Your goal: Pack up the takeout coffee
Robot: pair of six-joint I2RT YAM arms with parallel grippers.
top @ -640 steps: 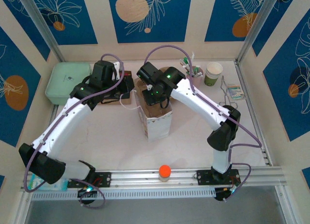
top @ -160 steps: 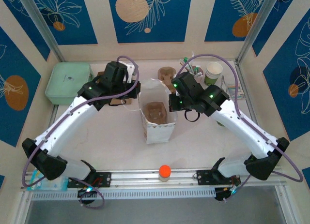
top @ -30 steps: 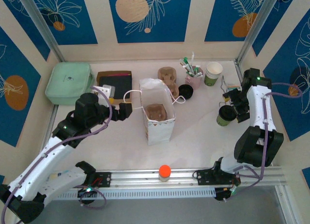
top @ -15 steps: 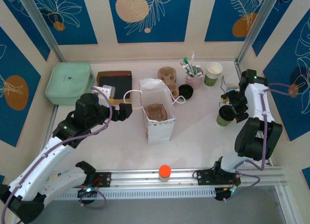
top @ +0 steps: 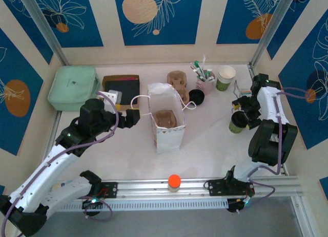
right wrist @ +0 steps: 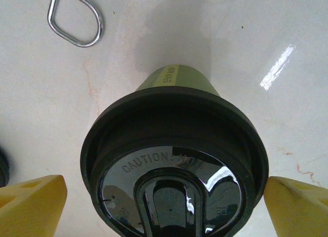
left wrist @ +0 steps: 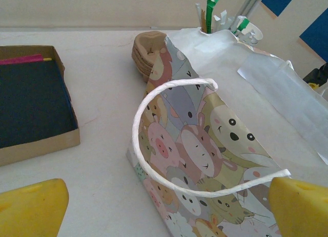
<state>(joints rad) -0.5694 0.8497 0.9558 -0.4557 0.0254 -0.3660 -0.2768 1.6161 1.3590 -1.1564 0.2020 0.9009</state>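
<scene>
The takeout coffee [top: 235, 125], a green-banded cup with a round black lid [right wrist: 174, 160], stands upright on the table at the right. My right gripper [top: 242, 115] is open and straddles the cup at lid height. Its yellow fingertips [right wrist: 32, 203] sit on either side of the lid, with a small gap showing on the left. The white paper bag [top: 166, 122], printed with cartoon animals [left wrist: 205, 145], stands open at the centre with a brown carrier [top: 165, 117] inside. My left gripper [top: 134, 116] is open beside the bag's left handle [left wrist: 154, 114], holding nothing.
Along the back stand a mint lidded box [top: 72, 87], a brown tray with dark contents [top: 121, 85], stacked pulp carriers [top: 177, 81], a pink utensil holder [top: 205, 83] and a lidless cup [top: 225, 77]. A loose black lid [top: 196, 97] lies behind the bag. A wire loop [right wrist: 74, 22] lies beyond the coffee.
My right wrist has moved down and far to the right, from the bag to over the coffee, which has stayed put. The left arm has moved and its gripper has opened; the bag has not moved.
</scene>
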